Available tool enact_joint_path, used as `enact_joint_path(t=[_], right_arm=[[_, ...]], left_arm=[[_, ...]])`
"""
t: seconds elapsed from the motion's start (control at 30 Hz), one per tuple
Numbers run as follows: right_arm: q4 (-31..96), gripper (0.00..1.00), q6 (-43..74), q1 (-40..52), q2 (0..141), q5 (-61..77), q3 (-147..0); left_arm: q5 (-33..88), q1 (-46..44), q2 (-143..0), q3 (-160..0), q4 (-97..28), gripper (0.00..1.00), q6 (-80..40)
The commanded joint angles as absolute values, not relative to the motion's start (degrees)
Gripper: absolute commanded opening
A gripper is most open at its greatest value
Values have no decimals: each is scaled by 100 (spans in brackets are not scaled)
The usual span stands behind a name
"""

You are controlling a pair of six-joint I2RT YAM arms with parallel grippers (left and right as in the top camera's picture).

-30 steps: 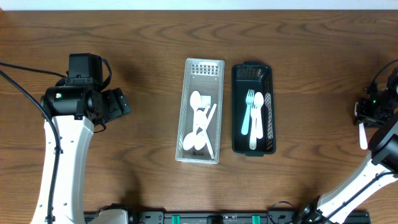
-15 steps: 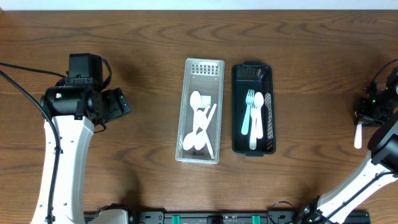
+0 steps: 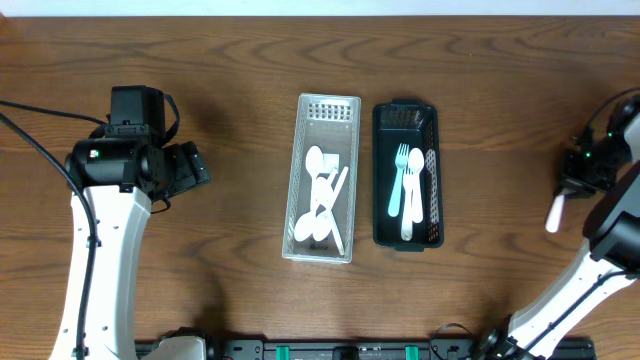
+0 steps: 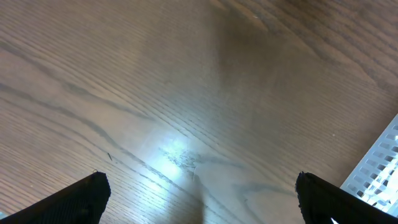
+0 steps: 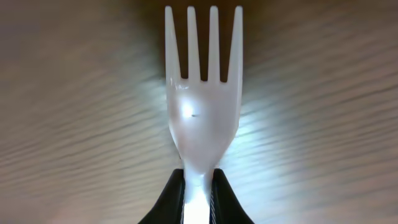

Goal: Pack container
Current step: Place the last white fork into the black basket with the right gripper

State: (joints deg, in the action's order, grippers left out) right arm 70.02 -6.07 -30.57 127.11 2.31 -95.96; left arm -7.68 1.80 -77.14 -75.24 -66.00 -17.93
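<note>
A clear plastic bin (image 3: 322,110) at the table's middle holds several white spoons (image 3: 318,190). A black bin (image 3: 405,116) right of it holds white forks (image 3: 404,180). My right gripper (image 5: 199,186) is shut on the handle of a white plastic fork (image 5: 203,99), tines pointing away; in the overhead view it (image 3: 582,172) is at the far right edge and the fork (image 3: 555,213) hangs toward the front. My left gripper (image 4: 198,196) is open and empty over bare wood at the left (image 3: 185,168).
The corner of the clear bin (image 4: 382,171) shows at the right of the left wrist view. Bare wooden table lies between each arm and the bins.
The right gripper has moved a little left with the fork, and the fork's free end has swung left. The left arm has not moved.
</note>
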Motion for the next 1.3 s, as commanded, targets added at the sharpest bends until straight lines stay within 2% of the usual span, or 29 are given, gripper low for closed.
enact_joint_path(t=[0.0,0.2,0.47,0.67,1.1,1.17,1.2,1.27], right_arm=[[7205,1,-228,-2689,12226,676,-10123],[7454,1,47,-1785,10829,947,-10809],[7393,1,950,64,9601,915,-11026],[7345,1,1603,1306,9828,185,-10763],[6451,1,1798,2110,11091,152,-9308],[6414,8,1798,2119,11207,154,-9299],[6405,18,1796,2119,11236,154,-9299],[6403,21,1743,2117,11240,150,-9301]], left_arm=[[-814,174,-7736,-7496,-6615,98,-1719],[-812,174,-7736,-7496,-6615,98,-1723],[-812,174,-7736,-7496,-6617,98,-1723],[-812,174,-7736,-7496,-6617,98,-1721],[-812,174,-7736,-7435,-6617,98,-1721],[-812,174,-7736,-7395,-6617,98,-1721],[-812,174,-7736,-7380,-6615,98,-1721],[-812,174,-7736,-7367,-6615,98,-1721]])
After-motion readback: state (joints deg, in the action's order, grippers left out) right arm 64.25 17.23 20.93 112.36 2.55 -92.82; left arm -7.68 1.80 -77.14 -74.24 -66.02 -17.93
